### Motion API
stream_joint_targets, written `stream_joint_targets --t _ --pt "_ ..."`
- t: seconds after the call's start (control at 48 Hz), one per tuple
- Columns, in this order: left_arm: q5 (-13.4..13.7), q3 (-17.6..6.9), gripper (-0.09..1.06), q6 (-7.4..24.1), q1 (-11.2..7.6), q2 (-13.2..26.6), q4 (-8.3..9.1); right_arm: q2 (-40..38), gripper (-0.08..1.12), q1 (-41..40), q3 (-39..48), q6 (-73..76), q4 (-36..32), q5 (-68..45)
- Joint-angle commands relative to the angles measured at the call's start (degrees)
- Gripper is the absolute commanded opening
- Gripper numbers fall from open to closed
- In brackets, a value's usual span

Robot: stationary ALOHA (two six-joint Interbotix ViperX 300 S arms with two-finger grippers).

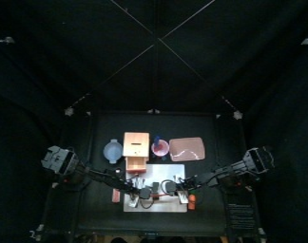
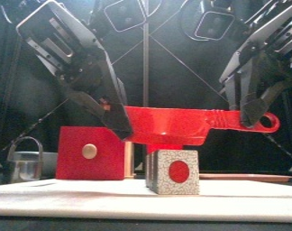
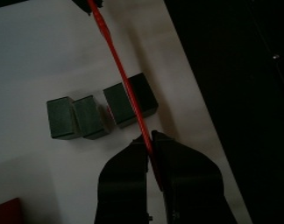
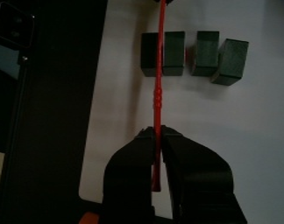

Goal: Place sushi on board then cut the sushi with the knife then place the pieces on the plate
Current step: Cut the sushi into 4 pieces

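Observation:
A red toy knife (image 2: 173, 119) hangs level over the white cutting board (image 2: 64, 200), held at both ends. My left gripper (image 2: 120, 128) is shut on its blade end and my right gripper (image 2: 250, 115) is shut on its handle. Under the blade stands the sushi (image 2: 173, 171), its speckled end with a red centre facing the front. In the left wrist view the knife (image 3: 124, 74) crosses two dark green blocks (image 3: 131, 98), and two more blocks (image 3: 74, 118) stand together beside them. The right wrist view shows the knife (image 4: 162, 70) over the end pair (image 4: 162, 52) of four blocks.
Behind the board stand the wooden box with its red drawer front (image 2: 91, 153), a blue-grey bowl (image 1: 112, 150), a red cup (image 1: 161, 147) and the pink tray (image 1: 187, 148). A metal cutter (image 2: 28, 159) sits at the left, behind the board.

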Motion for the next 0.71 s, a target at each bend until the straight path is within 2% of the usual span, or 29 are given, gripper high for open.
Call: stream_joint_targets --t 0.021,0.708 --pt "-0.8 -1.2 0.39 0.4 0.00 -1.1 0.26 -1.1 0.39 -0.7 -0.9 -0.2 -0.4 -0.7" --pt "-1.0 -1.1 0.39 0.4 0.18 1.0 0.18 1.1 0.39 -1.5 -0.6 -0.3 -1.0 -1.2"
